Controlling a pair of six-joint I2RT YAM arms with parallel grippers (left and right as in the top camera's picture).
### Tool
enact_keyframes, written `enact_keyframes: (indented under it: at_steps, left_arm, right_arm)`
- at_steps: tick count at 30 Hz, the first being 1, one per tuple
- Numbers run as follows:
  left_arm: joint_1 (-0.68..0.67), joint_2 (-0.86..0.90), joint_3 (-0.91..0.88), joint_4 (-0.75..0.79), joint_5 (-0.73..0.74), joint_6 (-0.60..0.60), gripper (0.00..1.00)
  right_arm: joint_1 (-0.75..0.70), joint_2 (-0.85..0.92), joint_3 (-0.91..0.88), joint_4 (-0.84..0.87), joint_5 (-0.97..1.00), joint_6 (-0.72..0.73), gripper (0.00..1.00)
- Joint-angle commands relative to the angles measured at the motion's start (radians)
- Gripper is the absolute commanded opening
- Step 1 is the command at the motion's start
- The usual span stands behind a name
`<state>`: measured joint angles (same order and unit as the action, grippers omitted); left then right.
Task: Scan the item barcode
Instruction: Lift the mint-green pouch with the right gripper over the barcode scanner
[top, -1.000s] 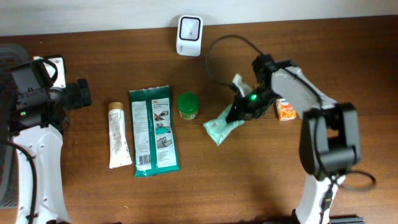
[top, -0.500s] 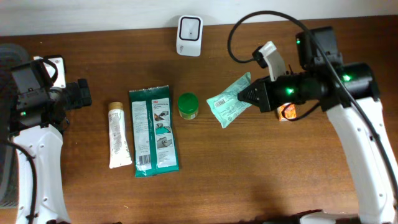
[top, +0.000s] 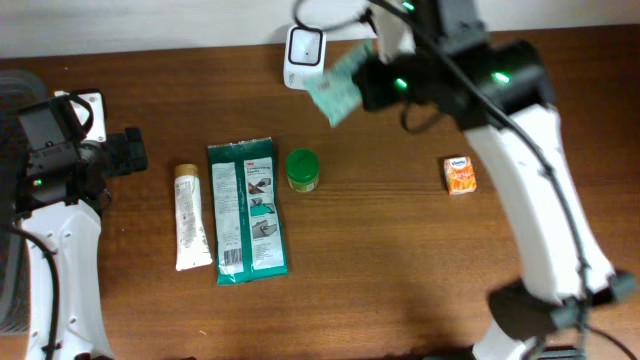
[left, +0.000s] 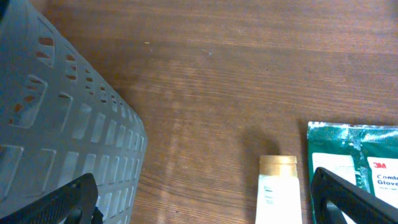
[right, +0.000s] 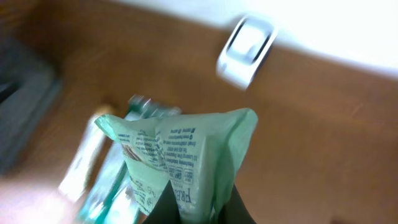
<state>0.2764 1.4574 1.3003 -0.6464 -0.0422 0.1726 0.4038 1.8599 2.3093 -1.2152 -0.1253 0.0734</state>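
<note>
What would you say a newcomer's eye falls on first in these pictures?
The right gripper stands out first: it is shut on a pale green packet, held in the air beside the white scanner at the table's far edge. Next comes the row left of centre: a tube, a dark green pack and a green-lidded jar, with a small orange box apart on the right.

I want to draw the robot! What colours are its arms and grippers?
The left arm and right arm have white shells with black joints. The left gripper and right gripper are black. Green lights glow on both arms; a black cable runs along the right one.
</note>
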Motion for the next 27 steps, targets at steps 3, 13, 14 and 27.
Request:
enact_keyframes:
  at_steps: [3,13,14,27]
  left_arm:
    - [0.004,-0.014,0.013,0.002,-0.003,0.005,0.99]
    - [0.004,-0.014,0.013,0.002,-0.003,0.005,0.99]
    - [0.004,-0.014,0.013,0.002,-0.003,0.005,0.99]
    - [0.004,-0.014,0.013,0.002,-0.003,0.005,0.99]
  right_arm:
    - [0.079,0.236,0.071,0.294,0.455,-0.174,0.04]
    - [0.1,0.546,0.071,1.036,0.66,-0.782,0.04]
    - [0.1,0.566,0.071,1.079,0.66,-0.815,0.04]
    - [0.093,0.713,0.069,1.185,0.608,-0.96,0.04]
